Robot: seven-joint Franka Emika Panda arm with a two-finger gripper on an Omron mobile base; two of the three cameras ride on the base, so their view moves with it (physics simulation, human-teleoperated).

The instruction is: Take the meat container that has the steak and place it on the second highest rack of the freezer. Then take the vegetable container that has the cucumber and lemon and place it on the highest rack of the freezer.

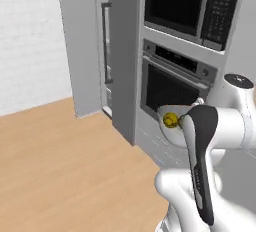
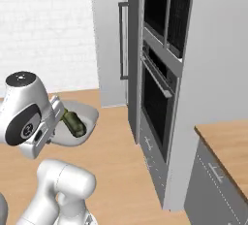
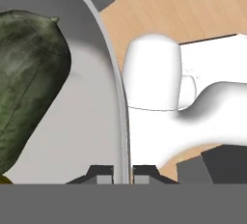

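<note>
My gripper is shut on the thin rim of the vegetable container, a pale grey bowl, with one fingertip on each side of the wall. The dark green cucumber lies inside it. The container hangs in the air beside my wrist with the cucumber in it. The left base view shows the yellow lemon in the container, in front of the oven. The grey freezer with its vertical handle stands ahead, and I cannot see its racks. The meat container is out of view.
A built-in oven with a microwave above it stands right of the freezer. A wooden counter over grey drawers is at the right. Wooden floor stretches to the left, up to a white brick wall.
</note>
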